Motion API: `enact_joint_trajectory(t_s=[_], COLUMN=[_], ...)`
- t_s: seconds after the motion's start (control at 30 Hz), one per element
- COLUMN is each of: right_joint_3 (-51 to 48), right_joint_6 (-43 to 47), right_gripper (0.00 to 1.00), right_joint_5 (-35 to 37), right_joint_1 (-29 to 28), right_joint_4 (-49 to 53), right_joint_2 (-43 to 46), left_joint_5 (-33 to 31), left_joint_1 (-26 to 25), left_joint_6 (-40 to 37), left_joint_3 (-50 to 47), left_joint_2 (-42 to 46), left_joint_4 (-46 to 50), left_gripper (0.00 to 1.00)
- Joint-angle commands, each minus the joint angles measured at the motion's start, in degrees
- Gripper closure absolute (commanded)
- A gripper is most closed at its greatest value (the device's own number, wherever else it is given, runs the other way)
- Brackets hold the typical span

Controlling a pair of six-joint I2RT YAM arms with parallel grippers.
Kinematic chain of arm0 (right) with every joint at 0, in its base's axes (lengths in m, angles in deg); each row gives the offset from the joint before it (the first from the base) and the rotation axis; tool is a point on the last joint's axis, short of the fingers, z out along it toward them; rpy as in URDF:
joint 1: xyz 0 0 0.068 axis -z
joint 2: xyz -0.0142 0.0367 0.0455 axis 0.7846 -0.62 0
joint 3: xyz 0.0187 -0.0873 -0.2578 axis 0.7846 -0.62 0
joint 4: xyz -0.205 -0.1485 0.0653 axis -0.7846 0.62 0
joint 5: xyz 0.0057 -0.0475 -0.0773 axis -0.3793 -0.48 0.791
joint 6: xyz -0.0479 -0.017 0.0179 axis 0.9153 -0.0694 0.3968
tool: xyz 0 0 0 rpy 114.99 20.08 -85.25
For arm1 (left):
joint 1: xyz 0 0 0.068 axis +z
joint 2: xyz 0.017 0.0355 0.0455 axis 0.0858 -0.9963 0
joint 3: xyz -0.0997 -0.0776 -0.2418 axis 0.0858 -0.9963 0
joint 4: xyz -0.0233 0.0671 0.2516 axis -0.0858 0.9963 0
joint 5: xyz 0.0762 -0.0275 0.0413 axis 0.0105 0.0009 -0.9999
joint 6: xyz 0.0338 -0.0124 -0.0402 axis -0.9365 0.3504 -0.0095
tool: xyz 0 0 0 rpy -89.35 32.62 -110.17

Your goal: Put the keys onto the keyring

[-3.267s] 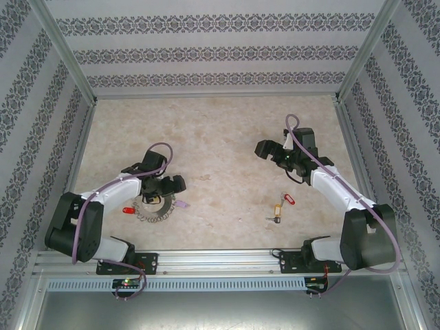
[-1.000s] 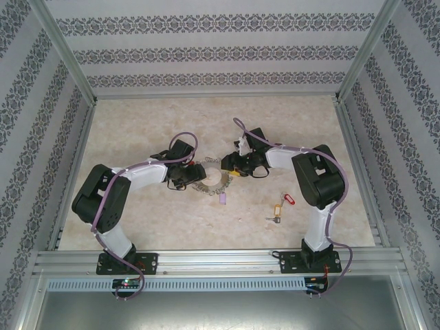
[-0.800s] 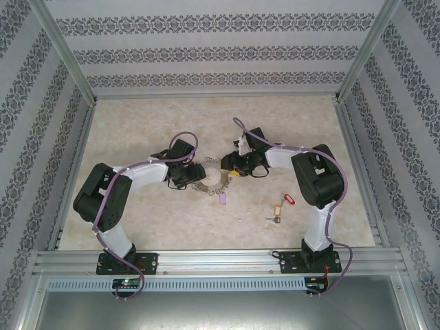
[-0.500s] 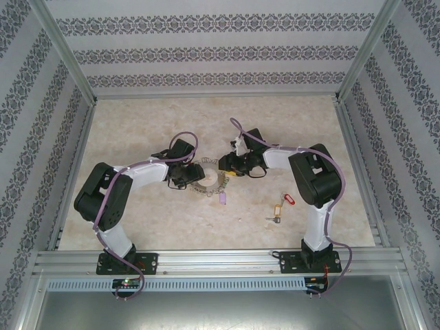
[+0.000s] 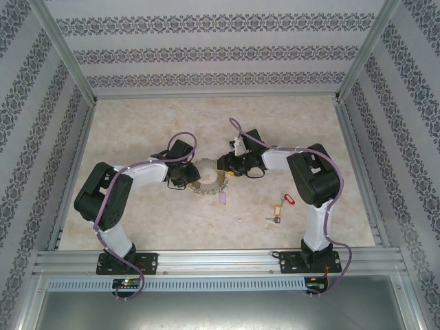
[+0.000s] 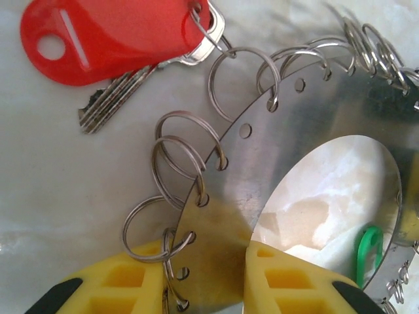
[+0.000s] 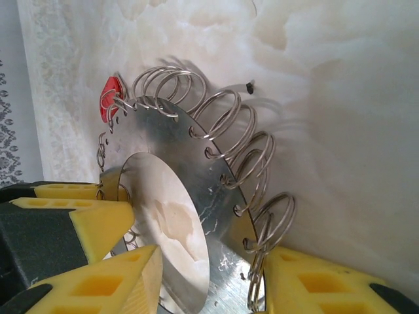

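The keyring (image 5: 208,180), a flat grey metal hoop fringed with wire links, lies at the table's middle between both grippers. My left gripper (image 5: 191,176) is closing on its left rim. In the left wrist view both yellow pads (image 6: 111,284) stand apart around the keyring's (image 6: 308,111) band, so the left gripper (image 6: 203,288) is not yet shut on it. A red-tagged key (image 6: 111,36) hangs from one link, and a green tag (image 6: 370,252) shows through the hole. My right gripper (image 7: 213,281) straddles the opposite band of the keyring (image 7: 196,170), one finger in the hole with a gap to the metal.
A lilac key (image 5: 222,199) lies just below the hoop. A red key (image 5: 287,200) and a yellow one (image 5: 277,208) lie together on the marble tabletop to the right. Patterned walls close in the back and both sides.
The left gripper's jaws are closing onto the hoop's rim. The right gripper has edged slightly left and narrowed, and the hoop has shifted slightly left with them.
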Motion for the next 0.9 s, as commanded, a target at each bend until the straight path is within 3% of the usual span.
enact_joint_trajectory(t_s=[0.0,0.13,0.37,0.53,0.63,0.73,0.87], right_joint_3=[-1.4,-1.8,-2.2,-2.5,-3.0,-3.5,-4.2], right_joint_6=[-0.7,-1.7,-3.5,-4.0,-4.4,-4.7,-5.1], right_gripper=[0.55,0.55,0.53,0.53,0.53,0.53,0.53], right_joint_5=[-0.2,-0.8,-3.0,-3.7,-3.9,-3.9,-3.7], right_joint_1=[0.0,0.8,2.1,2.8,3.2,3.3,3.6], right_joint_4=[-1.1,-2.2,-4.4,-5.2,-5.7,-6.2,-7.0], right_joint_2=[0.3,1.5,2.9,3.3,3.4,3.6,4.5], left_joint_5=[1.3,0.8,4.5,6.4,6.8,6.3,5.7], left_joint_1=[-0.5,-0.5,-0.5,-0.5,-0.5,-0.5,-0.4], left_joint_6=[0.7,2.8,4.3,5.4,5.9,5.6,5.4], left_joint_3=[-0.2,-0.3,0.4,-1.0,-1.6,-1.7,-1.4], left_joint_2=[2.1,5.3,7.4,7.8,7.9,8.4,8.8], left_joint_4=[-4.5,-4.4,-7.8,-11.7,-13.0,-13.2,-13.0], left_gripper=[0.80,0.88,0.90,0.71,0.71,0.76,0.89])
